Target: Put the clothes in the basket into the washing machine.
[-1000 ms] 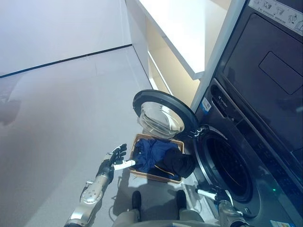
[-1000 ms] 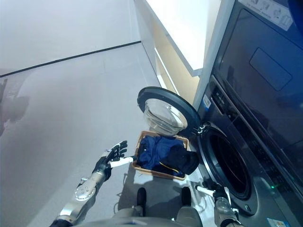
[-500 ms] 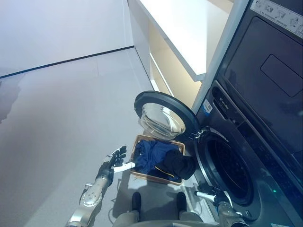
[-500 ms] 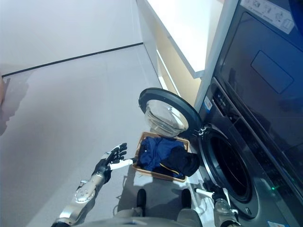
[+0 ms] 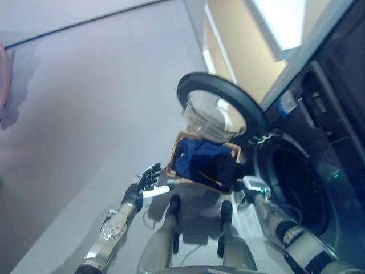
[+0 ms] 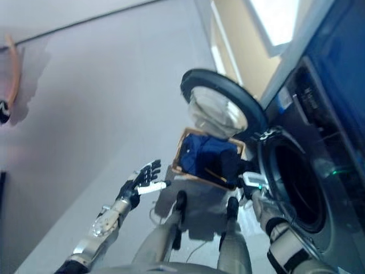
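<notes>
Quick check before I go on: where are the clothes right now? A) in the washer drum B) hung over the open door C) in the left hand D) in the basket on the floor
D: the blue and dark clothes lie heaped in the basket beside the open washer door; the left hand is open and empty.

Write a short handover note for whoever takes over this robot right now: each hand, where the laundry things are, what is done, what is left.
Left hand: open, empty, left of the basket.
Right hand: low by the basket's right end; grip unclear.
Clothes, blue and black, all lie in the basket on the floor.
Washing machine door stands open; the drum looks dark.
Done: nothing loaded. Left: move every garment in.
</notes>
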Tool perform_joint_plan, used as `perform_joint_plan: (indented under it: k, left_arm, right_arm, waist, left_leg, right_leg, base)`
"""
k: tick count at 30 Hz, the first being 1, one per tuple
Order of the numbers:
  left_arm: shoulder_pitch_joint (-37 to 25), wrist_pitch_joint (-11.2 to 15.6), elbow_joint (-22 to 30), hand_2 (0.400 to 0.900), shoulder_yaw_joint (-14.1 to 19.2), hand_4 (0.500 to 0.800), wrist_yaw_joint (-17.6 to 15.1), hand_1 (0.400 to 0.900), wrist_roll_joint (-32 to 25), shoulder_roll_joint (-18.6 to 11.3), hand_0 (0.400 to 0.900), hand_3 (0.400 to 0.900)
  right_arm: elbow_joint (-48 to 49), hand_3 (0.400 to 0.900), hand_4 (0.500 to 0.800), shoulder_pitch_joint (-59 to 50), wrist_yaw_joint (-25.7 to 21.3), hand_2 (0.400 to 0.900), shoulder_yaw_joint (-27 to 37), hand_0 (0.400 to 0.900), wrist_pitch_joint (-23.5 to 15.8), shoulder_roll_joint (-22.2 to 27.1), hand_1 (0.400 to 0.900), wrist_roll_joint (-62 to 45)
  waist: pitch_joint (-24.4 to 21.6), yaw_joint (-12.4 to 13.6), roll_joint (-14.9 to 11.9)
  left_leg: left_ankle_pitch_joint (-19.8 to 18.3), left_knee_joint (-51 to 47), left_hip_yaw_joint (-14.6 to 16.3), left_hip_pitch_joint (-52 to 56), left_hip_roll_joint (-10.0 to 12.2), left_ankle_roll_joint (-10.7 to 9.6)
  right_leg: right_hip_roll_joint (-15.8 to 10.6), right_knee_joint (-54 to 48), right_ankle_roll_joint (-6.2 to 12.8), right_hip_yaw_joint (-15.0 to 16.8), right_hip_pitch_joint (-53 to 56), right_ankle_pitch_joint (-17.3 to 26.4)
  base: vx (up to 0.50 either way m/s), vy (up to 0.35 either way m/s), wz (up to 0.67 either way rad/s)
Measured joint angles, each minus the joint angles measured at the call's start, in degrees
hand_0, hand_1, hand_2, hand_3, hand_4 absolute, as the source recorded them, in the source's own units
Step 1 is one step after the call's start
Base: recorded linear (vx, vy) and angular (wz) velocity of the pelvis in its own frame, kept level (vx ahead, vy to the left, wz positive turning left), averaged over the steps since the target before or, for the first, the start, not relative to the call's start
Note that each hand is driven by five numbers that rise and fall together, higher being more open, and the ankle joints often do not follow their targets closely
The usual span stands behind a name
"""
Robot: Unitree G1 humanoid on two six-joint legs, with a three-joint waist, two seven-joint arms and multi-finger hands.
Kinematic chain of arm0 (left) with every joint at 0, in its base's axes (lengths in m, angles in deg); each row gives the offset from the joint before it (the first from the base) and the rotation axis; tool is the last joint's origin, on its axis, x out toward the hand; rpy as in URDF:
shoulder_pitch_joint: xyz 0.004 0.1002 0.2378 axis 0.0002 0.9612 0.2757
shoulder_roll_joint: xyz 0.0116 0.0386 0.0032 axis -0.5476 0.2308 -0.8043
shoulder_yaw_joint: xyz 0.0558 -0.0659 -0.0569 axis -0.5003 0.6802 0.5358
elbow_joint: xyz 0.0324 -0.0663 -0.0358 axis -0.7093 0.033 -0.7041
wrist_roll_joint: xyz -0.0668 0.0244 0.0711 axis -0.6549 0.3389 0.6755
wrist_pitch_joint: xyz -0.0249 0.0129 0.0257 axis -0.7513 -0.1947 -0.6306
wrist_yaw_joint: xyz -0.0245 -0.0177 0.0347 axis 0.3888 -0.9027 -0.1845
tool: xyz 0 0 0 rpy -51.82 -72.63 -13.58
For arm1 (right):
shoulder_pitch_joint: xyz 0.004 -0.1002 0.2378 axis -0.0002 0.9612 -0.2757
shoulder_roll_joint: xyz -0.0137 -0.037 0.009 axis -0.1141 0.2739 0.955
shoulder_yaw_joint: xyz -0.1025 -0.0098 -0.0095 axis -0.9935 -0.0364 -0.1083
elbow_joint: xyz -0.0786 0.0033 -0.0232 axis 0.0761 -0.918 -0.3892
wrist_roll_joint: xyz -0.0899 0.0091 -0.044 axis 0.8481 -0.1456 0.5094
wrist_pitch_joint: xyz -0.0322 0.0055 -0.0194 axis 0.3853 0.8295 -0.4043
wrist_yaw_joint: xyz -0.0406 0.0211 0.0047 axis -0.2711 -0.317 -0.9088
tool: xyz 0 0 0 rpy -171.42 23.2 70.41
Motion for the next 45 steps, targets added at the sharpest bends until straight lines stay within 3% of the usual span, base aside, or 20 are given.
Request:
perform_joint_plan:
  k: [4, 11, 24, 32, 39, 45]
  left_arm:
    - [-4.6, 0.3, 0.3, 0.900, -0.5, 0.800, -0.1, 0.900, -1.0, -1.9, 0.900, 0.900]
    - [-7.0, 1.1, 1.0, 0.900, -2.2, 0.800, -0.6, 0.900, -1.0, -3.4, 0.900, 0.900]
    - [-7.8, 1.2, 3.3, 0.900, -4.7, 0.800, -2.4, 0.900, -1.0, -3.4, 0.900, 0.900]
    - [-11.1, 1.9, 7.0, 0.900, -6.0, 0.800, -2.8, 0.900, -1.0, -3.9, 0.900, 0.900]
    - [-10.8, 2.4, 9.2, 0.900, -6.8, 0.800, -1.1, 0.900, -1.0, -6.9, 0.900, 0.900]
    - [-9.5, 2.4, 11.3, 0.900, -6.5, 0.800, -0.4, 0.900, -1.0, -9.2, 0.900, 0.900]
  right_arm:
    - [-3.1, 0.900, 0.800, -6.4, -1.6, 0.900, -0.5, 0.900, 1.9, 0.7, 0.900, 5.3]
    - [-4.0, 0.900, 0.800, -11.5, -4.6, 0.900, -0.5, 0.900, 4.0, 1.1, 0.900, 6.1]
    - [-1.4, 0.900, 0.800, -19.1, -11.1, 0.900, -0.2, 0.900, 6.3, 1.4, 0.900, 5.8]
    - [-5.2, 0.900, 0.800, -24.6, -11.0, 0.900, -2.1, 0.900, 7.3, 4.2, 0.900, 6.0]
    - [-6.9, 0.900, 0.800, -26.7, -9.0, 0.900, -4.7, 0.900, 7.0, 10.3, 0.900, 9.7]
    - [-6.6, 0.900, 0.800, -30.0, -8.5, 0.900, -6.2, 0.900, 6.9, 14.5, 0.900, 11.9]
  waist:
    - [5.3, 1.5, 0.7]
    - [7.9, 2.5, 0.6]
    - [8.2, 2.2, 0.7]
    - [9.4, 3.0, 1.0]
    - [9.7, 4.9, 1.5]
    - [9.6, 5.9, 1.9]
  left_leg:
    - [-0.1, 3.4, -0.7, -4.6, -0.7, 0.1]
    - [-2.3, 11.9, -0.9, -14.8, -3.8, 0.7]
    - [-3.0, 17.3, -0.3, -23.1, -4.6, 0.9]
    - [-4.9, 23.8, -0.2, -29.4, -5.6, 1.2]
    - [-8.6, 34.7, -0.4, -39.9, -6.9, 1.0]
    - [-9.3, 40.5, -0.1, -46.4, -7.7, 1.0]
  right_leg:
    - [-1.3, 8.4, -0.20, 0.0, -6.5, -3.1]
    - [-4.5, 23.2, -0.40, 2.0, -19.3, -9.3]
    - [-4.4, 27.1, -0.59, 5.1, -27.5, -9.3]
    - [-5.4, 32.7, -0.46, 5.5, -33.0, -10.8]
    - [-6.6, 43.0, -0.49, 6.7, -42.9, -14.3]
    - [-7.2, 48.9, -0.52, 8.2, -49.7, -15.4]
  base:
    - [-0.13, 0.062, 0.09]
    - [-0.08, 0.069, 0.00]
    - [-0.01, 0.037, -0.03]
    - [-0.06, 0.015, 0.08]
    - [-0.02, -0.008, 0.11]
    - [-0.02, -0.004, -0.02]
